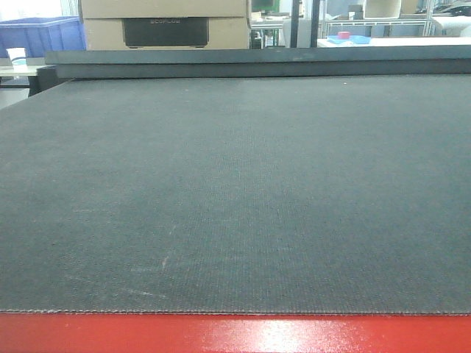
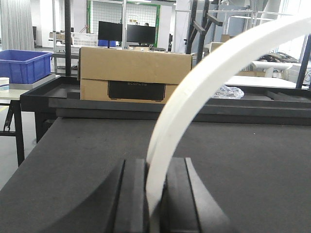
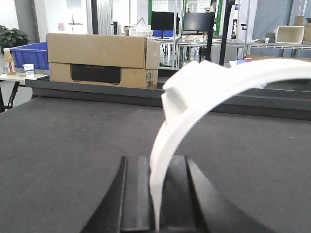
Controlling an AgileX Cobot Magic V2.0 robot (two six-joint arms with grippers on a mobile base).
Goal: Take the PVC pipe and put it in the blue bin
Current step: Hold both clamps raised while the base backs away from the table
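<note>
My left gripper (image 2: 155, 167) is shut on a white curved strip (image 2: 204, 77) that arcs up and off to the right; it may be the PVC pipe, but I cannot tell. My right gripper (image 3: 160, 165) is shut on a similar white curved strip (image 3: 218, 82) with a blocky lump near its top. Both grippers point forward over the dark mat. Neither gripper nor any strip shows in the front view. The blue bin (image 1: 40, 33) stands beyond the table's far left corner on a side table. It also shows in the left wrist view (image 2: 24, 65) and the right wrist view (image 3: 29, 53).
A dark mat (image 1: 235, 191) covers the table, with a red front edge (image 1: 235, 334). A cardboard box (image 1: 165, 22) stands behind a raised black ledge (image 1: 257, 62) at the back. A white cup (image 1: 16, 55) stands near the bin.
</note>
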